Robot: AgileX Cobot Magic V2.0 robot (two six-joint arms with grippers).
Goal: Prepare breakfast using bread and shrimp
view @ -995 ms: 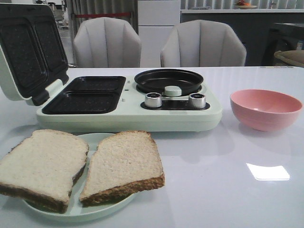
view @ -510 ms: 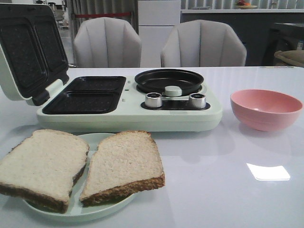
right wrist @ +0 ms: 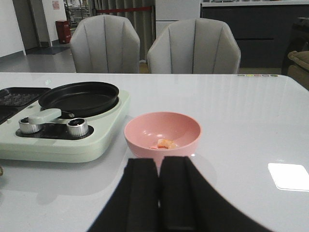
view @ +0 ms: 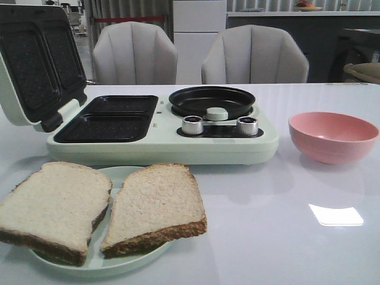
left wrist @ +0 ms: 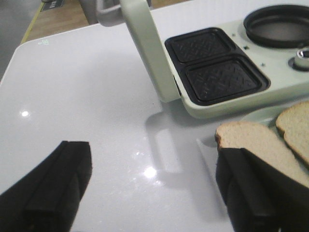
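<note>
White glossy counter (view: 285, 237) fills the front view, two grey chairs (view: 135, 53) behind its far edge. Pale green cooker (view: 160, 139) sits centre-left w/ lid (view: 32, 65) tipped up and back on the left side, two dark waffle plates (view: 107, 119) exposed, round black pan (view: 212, 101) to their right, two silver knobs (view: 192, 124) in front of the pan. Pink bowl (view: 332, 136) stands right of the cooker, clear gap between them, plenty of bare counter in front of and right of it.

Bread (view: 107, 208): two slices side by side on a pale green plate (view: 119, 261) at the near left, inner edges almost touching, outer slice overhanging the plate rim on the left. Narrow strip of counter between plate and cooker's front edge.

Shrimp (right wrist: 165, 143): small pink-orange bit at the bottom of the bowl, seen in right wrist view only; can't tell how many pieces.

Left gripper (left wrist: 154, 193) spread wide, empty, well above bare counter beside the plate; one finger (left wrist: 251, 193) overlaps the near bread slice's edge in that view, no contact. Open counter stretches away toward the far corner on that side.

Right gripper (right wrist: 159, 193) nearly closed, fingers slightly apart, most likely something between them, just short of the bowl's near rim, bowl centred ahead of it
</note>
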